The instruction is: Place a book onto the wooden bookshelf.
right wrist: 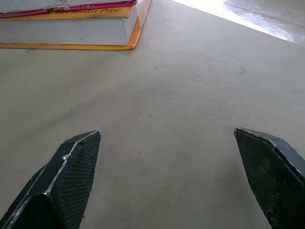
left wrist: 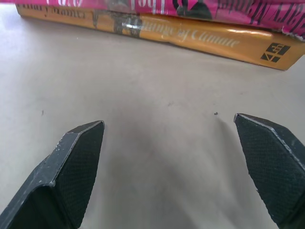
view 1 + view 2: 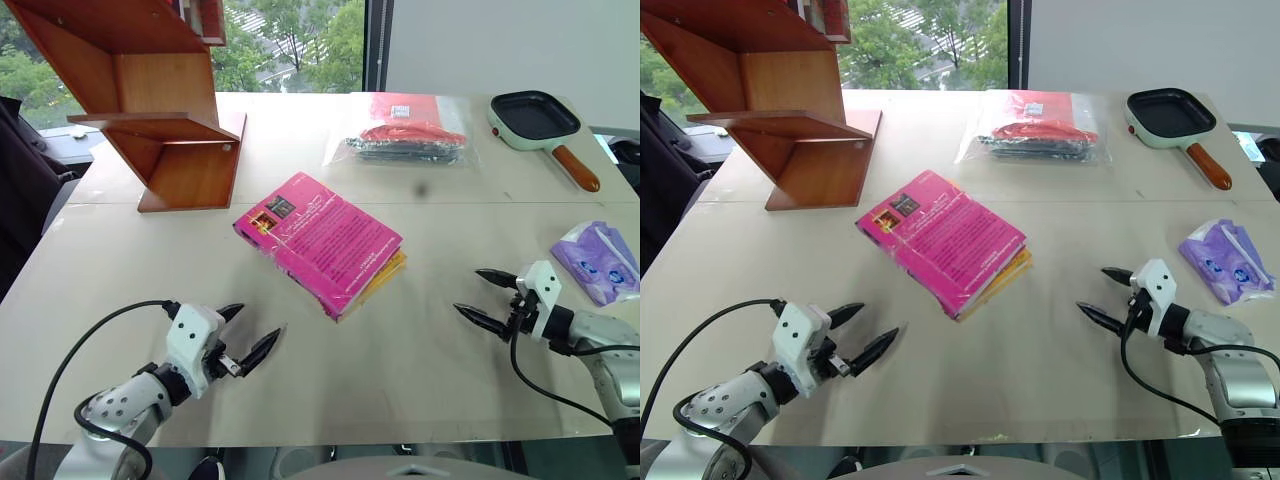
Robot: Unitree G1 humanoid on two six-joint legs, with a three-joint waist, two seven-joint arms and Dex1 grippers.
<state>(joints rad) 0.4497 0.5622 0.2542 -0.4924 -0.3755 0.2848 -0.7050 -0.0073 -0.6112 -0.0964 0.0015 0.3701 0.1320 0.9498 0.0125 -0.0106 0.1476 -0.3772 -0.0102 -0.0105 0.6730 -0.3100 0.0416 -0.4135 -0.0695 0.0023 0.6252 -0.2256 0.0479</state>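
The magenta-pink book point(image 3: 320, 240) lies flat mid-table on top of a yellow-orange paperback point(image 3: 390, 272); their spines point(image 2: 157, 9) show in the left wrist view. The wooden bookshelf point(image 3: 150, 100) stands at the table's far left. My left gripper point(image 3: 250, 335) is open near the front left edge, empty, short of the books. My right gripper point(image 3: 483, 297) is open and empty at the right, pointing toward the stack. The stack's page edges point(image 1: 71, 28) show in the right wrist view.
A bagged red and black item point(image 3: 410, 135) lies at the back centre. A black pan with a wooden handle point(image 3: 540, 120) sits at the back right. A purple packet point(image 3: 598, 260) lies by the right edge. Bare table point(image 3: 400, 350) lies between my grippers.
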